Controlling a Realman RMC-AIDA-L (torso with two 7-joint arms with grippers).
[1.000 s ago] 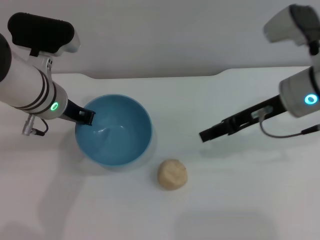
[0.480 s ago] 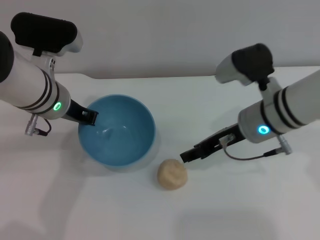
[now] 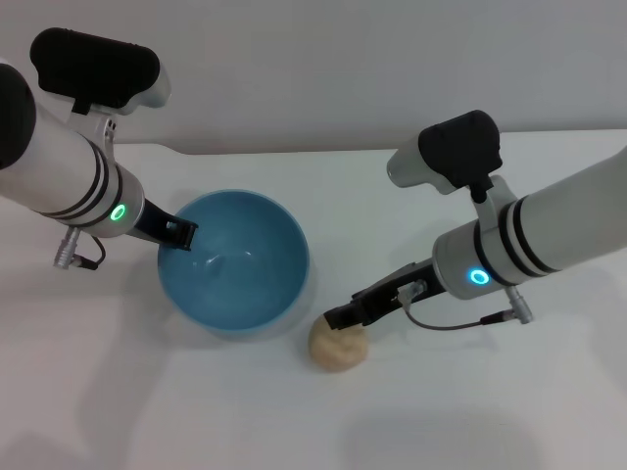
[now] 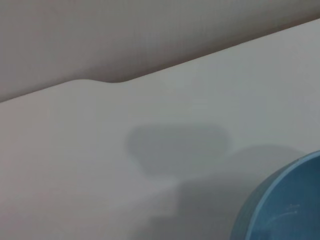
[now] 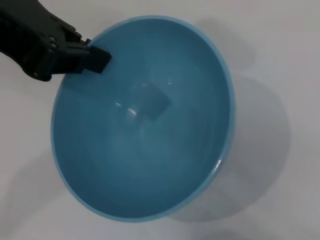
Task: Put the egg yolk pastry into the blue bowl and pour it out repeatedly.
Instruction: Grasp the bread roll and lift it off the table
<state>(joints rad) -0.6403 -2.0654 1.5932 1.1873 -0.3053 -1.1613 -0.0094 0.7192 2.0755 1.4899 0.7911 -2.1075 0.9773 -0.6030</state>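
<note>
The blue bowl (image 3: 240, 264) stands on the white table left of centre and holds nothing; it also shows in the left wrist view (image 4: 282, 207) and fills the right wrist view (image 5: 150, 150). My left gripper (image 3: 180, 235) is shut on the bowl's left rim, seen as a black clamp (image 5: 82, 54) in the right wrist view. The egg yolk pastry (image 3: 338, 348), a beige dough ball, lies on the table just right of the bowl's near side. My right gripper (image 3: 338, 317) reaches in from the right and rests at the pastry's top edge.
The white table (image 3: 490, 411) ends at a far edge with a grey wall (image 3: 313, 69) behind. Both thick white forearms hang over the table, the left one (image 3: 59, 166) and the right one (image 3: 549, 240).
My right arm has swung in from the far right and come down, bringing its gripper to the pastry. The bowl and the left gripper have shifted slightly right.
</note>
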